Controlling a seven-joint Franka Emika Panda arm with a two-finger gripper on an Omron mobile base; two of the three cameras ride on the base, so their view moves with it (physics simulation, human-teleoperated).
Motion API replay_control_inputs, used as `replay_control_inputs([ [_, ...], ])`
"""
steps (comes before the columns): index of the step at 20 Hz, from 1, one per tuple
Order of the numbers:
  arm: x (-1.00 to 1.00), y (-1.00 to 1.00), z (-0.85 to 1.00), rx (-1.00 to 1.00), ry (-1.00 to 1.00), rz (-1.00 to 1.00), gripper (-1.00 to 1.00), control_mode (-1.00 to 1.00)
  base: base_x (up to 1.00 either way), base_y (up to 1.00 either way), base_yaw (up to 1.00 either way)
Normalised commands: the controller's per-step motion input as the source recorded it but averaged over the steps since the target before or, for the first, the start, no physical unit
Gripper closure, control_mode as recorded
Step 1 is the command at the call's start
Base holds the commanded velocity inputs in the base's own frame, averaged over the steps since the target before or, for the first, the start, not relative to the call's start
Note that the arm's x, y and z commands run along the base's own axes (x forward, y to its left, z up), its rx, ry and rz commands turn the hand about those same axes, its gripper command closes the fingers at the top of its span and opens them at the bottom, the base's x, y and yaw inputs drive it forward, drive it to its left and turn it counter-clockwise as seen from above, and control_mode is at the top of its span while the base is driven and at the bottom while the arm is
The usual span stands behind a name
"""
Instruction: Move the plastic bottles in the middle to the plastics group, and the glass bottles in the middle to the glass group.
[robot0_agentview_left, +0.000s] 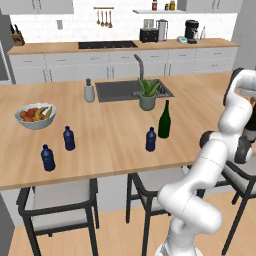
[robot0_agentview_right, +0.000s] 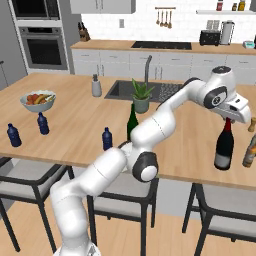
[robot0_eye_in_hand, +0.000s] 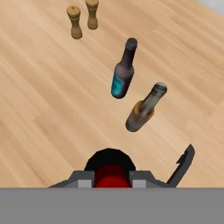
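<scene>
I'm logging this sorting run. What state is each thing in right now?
Gripper: shut on the near-black wine bottle's red top.
Near-black wine bottle: upright, base at the counter.
Green wine bottle: upright, mid-counter, untouched.
Middle blue bottle: upright, capped.
Two left blue bottles: upright.
Teal-label bottle: standing.
Amber bottle: standing.

- In the hand view my tool (robot0_eye_in_hand: 112, 178) hides most of the near-black bottle (robot0_eye_in_hand: 109, 161); I see just its reddish top and black shoulder.
- In the left base view the right edge cuts that bottle, and part of it shows beside my own arm.
- The amber bottle (robot0_agentview_right: 250, 150) is cut by the right base view's right edge.
- Shelf items at the far wall are too small to tell.
</scene>
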Motion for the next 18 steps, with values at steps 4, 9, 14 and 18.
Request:
replay_control_inputs([
  [4, 0.0, 0.0, 0.0, 0.0, 0.0, 0.0, 1.0, -1.0, 0.0, 0.0, 0.0],
  [9, 0.0, 0.0, 0.0, 0.0, 0.0, 0.0, 1.0, -1.0, 0.0, 0.0, 0.0],
  [14, 0.07, -0.01, 0.0, 0.0, 0.0, -0.02, -1.0, -1.0, 0.0, 0.0, 0.0],
  [18, 0.0, 0.0, 0.0, 0.0, 0.0, 0.0, -1.0, -1.0, 0.0, 0.0, 0.0],
])
